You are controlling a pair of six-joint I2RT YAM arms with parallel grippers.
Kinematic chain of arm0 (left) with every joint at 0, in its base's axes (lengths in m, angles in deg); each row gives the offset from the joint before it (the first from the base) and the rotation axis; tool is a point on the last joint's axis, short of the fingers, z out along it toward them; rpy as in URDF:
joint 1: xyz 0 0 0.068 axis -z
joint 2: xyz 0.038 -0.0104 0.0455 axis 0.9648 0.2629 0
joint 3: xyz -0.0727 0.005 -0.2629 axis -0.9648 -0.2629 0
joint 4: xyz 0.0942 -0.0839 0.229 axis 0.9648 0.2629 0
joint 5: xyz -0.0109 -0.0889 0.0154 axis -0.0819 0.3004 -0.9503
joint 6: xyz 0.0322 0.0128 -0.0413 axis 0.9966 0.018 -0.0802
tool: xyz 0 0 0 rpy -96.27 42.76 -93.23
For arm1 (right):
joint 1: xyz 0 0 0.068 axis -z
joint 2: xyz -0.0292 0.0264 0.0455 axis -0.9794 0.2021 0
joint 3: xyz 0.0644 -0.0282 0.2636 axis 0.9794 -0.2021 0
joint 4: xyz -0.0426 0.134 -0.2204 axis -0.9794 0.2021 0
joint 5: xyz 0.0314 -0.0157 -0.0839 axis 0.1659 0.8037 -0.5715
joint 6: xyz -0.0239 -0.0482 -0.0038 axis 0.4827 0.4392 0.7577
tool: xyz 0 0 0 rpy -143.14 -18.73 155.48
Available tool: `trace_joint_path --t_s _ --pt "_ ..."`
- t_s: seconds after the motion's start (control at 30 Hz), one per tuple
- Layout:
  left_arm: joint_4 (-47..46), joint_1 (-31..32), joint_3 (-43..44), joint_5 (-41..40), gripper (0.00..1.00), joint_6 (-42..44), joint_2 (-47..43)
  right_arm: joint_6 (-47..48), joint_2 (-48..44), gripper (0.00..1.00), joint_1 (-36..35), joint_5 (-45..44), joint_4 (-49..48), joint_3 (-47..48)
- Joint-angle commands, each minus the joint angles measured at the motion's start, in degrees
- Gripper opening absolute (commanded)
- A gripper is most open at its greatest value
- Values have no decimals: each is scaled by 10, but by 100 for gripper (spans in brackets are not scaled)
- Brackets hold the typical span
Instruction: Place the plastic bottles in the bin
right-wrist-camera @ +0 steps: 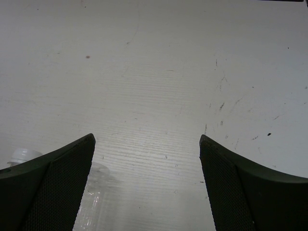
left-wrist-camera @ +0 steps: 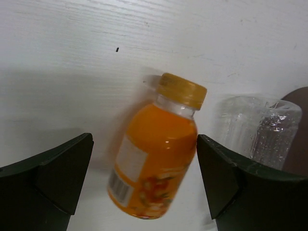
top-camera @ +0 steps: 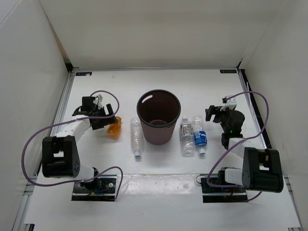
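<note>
- The left gripper is wide open, and the orange bottle lies on the table between its two fingers, left of the bin.
- One clear bottle lies just left of the bin.
- Another clear bottle and the blue-label bottle lie side by side just right of it.
- The right gripper is wide open too and holds nothing, over bare table beside these two.

The orange bottle is smooth, shiny plastic with a paper-like label, the clear bottle is thin, ridged, see-through plastic, the bin looks like smooth dark plastic, and the white table is dull, with fine lines and little scuffs.
</note>
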Motion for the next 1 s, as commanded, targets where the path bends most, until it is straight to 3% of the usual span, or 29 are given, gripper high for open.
trace_joint_path --t_s 0.0,0.2,0.57,0.8,0.97 --pt "11 30 23 -51 99 21 -11 8 -7 90 -5 -6 -25 17" --pt "28 69 46 -80 99 30 24 7 -9 90 -5 -6 -25 17" --pt "62 71 87 -79 99 32 74 8 -8 90 -10 -17 -26 18" --pt "106 91 112 -108 91 35 105 9 -9 90 -11 -19 -26 16" --pt "117 90 113 -118 76 29 101 9 -9 90 -11 -19 -24 17"
